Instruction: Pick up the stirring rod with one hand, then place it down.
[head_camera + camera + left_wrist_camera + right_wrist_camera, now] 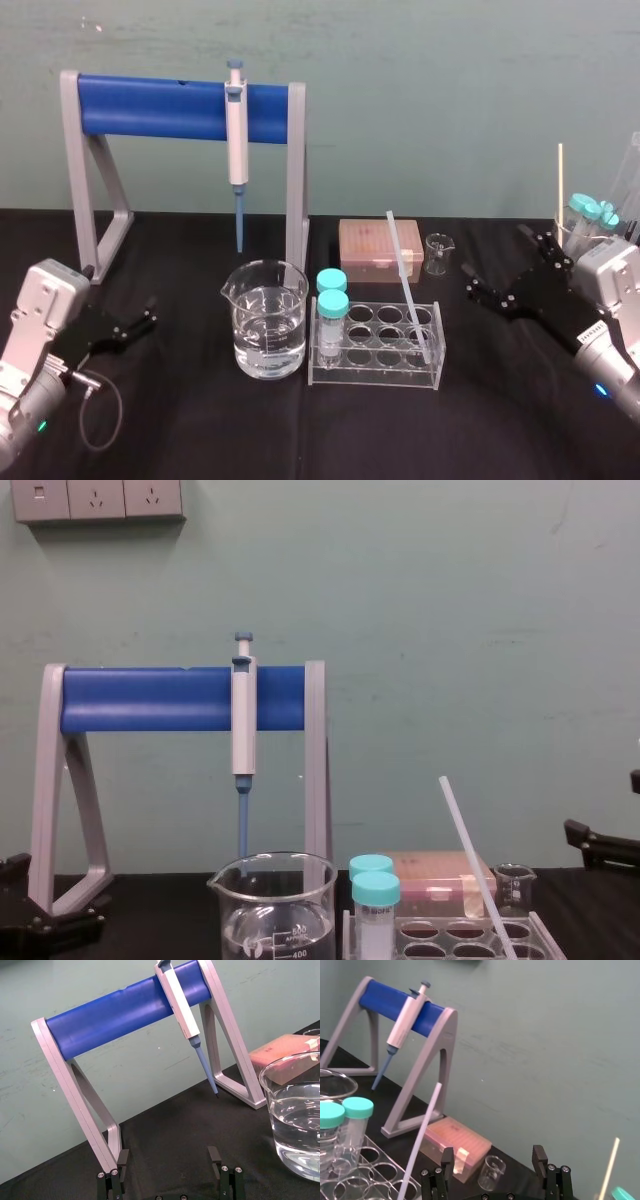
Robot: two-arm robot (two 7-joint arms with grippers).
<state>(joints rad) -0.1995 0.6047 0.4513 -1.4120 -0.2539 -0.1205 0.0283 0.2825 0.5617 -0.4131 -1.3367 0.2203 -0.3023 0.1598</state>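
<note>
Stirring rod tilted in rack, right end effector wide nearby, left end effector wide

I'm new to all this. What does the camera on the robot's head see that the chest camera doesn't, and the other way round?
The head view takes in the tabletop from above: the left claw open at the left, the right claw open at the right, teal-capped tubes behind it, and the stirring rod with its lower end standing in the tube rack. The chest view adds wall sockets high up. Both show the leaning rod, the pipette on its blue stand, the beaker of water and the pink box.
</note>
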